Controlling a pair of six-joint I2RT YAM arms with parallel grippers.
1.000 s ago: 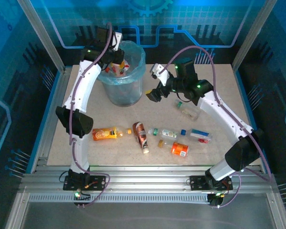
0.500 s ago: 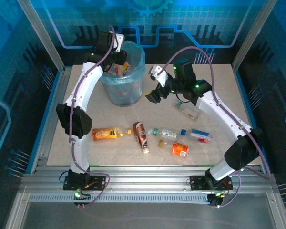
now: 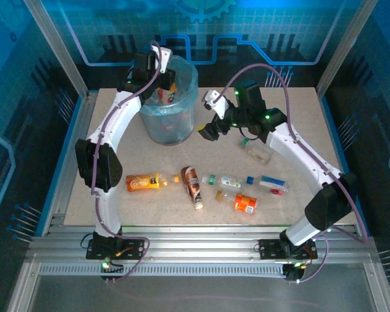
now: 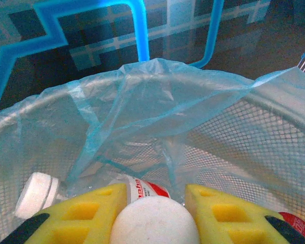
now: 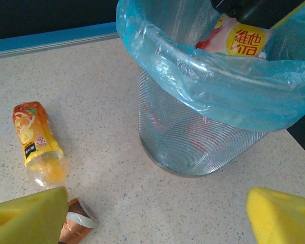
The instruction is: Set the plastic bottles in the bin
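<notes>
**Drop position reached, release pending**

Left gripper (image 4: 155,203) has moved inward over the round, blue-bagged mesh bin (image 3: 182,123) near the table's far edge, clamped on a white-capped, red-white-and-yellow-labelled clear plastic bottle (image 5: 241,38). Right gripper (image 5: 152,216) hangs wide, empty. Release judged due.

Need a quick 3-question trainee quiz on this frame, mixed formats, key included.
1. True or false: the left hand grips a white-capped bottle over the bin.
2. The right hand is: A) open, B) shut on a bottle, C) inside the bin.
3. Fill in: the bin's liner bag is light ____.
Key: 1 true; 2 A; 3 blue.
</notes>
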